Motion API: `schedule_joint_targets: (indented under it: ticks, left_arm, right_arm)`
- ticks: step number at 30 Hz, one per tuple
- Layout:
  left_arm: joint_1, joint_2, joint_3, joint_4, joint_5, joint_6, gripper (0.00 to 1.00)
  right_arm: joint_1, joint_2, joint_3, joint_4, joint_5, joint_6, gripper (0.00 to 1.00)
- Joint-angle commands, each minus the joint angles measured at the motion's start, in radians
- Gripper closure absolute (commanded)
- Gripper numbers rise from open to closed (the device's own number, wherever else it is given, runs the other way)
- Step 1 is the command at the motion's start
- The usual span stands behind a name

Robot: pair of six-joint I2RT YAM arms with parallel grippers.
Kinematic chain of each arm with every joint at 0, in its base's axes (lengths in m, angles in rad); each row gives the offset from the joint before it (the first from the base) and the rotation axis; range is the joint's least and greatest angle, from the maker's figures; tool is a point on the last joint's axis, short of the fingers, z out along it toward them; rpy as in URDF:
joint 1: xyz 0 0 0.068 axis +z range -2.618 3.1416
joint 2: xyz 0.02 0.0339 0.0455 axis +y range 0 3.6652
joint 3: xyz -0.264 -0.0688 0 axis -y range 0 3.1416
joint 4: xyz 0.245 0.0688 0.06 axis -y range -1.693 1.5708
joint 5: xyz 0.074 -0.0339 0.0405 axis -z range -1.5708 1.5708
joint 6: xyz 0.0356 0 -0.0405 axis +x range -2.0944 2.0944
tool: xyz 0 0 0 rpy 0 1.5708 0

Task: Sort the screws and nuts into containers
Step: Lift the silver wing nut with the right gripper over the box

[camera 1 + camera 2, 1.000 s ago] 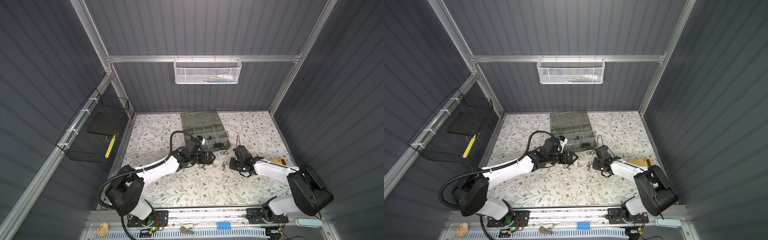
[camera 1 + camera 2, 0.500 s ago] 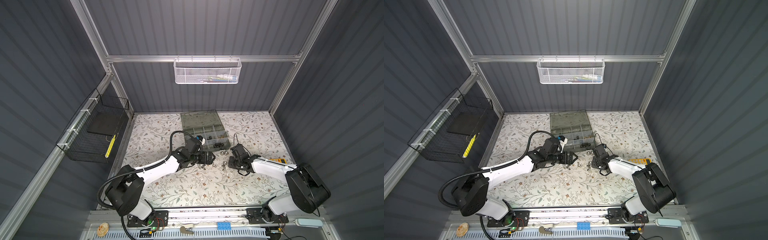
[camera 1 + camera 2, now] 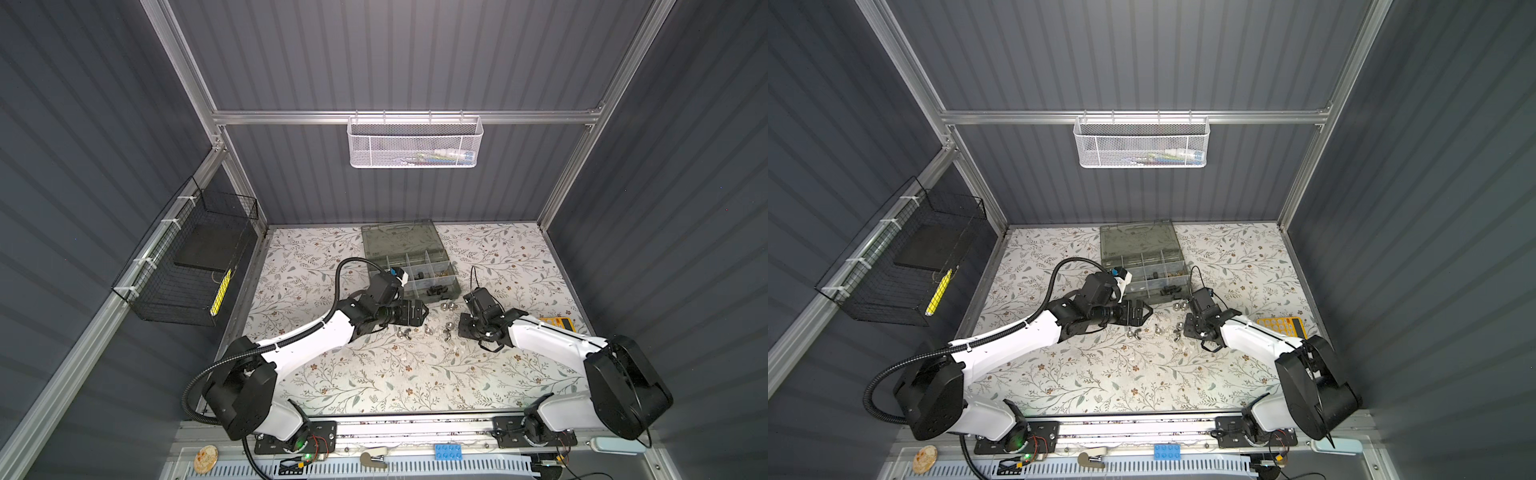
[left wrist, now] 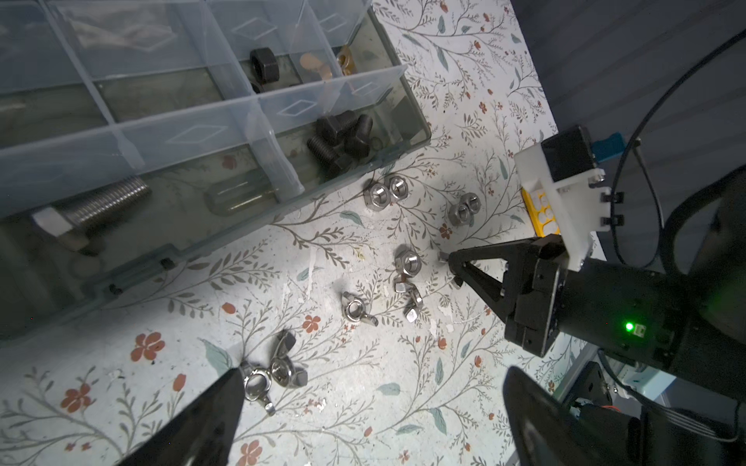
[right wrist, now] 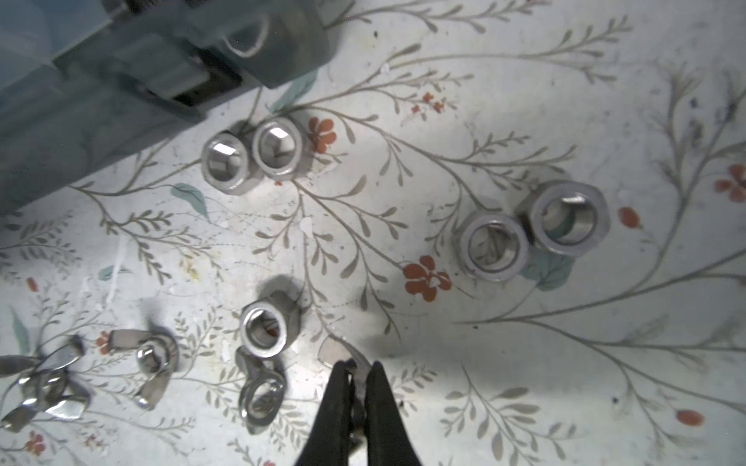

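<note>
Silver wing nut (image 5: 335,351) now pinched: right gripper (image 5: 359,365) has snapped closed on it; left gripper (image 4: 375,375) still hovers, jaws wide.

- Hex nuts (image 5: 276,147): bare silver metal, bright, with glare in the threaded bores.
- Wing nuts (image 5: 258,397): silver metal, polished, almost mirror-like.
- Bolts (image 4: 341,141): black metal, matt, with ridged shanks.
- Large bolt (image 4: 101,205): silver metal, coarse thread, dulled behind the case wall.
- Brass-coloured pieces (image 4: 319,66): metal with a warm sheen.
- Organiser case (image 4: 403,105): translucent grey-green plastic, smooth.
- Dividers (image 4: 193,133): clear plastic, faintly frosted.
- Bench (image 5: 524,363): floral-printed covering, matt, scuffed and flecked.
- Left pincer (image 4: 373,375), right pincer (image 5: 359,369): black, matt, smooth, plastic-looking.
- White mesh basket (image 3: 413,143): white perforated metal.
- Black wire basket (image 3: 178,291): thin dark wire.
</note>
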Motion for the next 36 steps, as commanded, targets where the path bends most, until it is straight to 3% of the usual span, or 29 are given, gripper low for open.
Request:
schedule_joint_targets:
  ticks: [1,10,17,29,36]
  left_arm:
    - [0.010,-0.033,0.047,-0.059,-0.027,0.036,0.00]
    - [0.117,-0.079,0.054,-0.103,0.000,0.047,0.00]
    - [0.215,-0.093,0.027,-0.098,0.044,0.035,0.00]
    - [0.282,-0.102,-0.016,-0.073,0.057,0.011,0.00]
    - [0.292,-0.111,-0.053,-0.021,0.052,-0.013,0.00]
  right_arm:
    - [0.004,-0.018,0.074,-0.015,-0.054,-0.015,1.00]
    - [0.004,0.082,0.258,0.056,-0.207,0.012,0.99]
    - [0.008,0.237,0.375,0.224,-0.355,0.095,0.99]
    - [0.024,0.531,0.649,0.303,-0.460,0.171,0.98]
    - [0.023,0.657,0.748,0.315,-0.452,0.182,0.98]
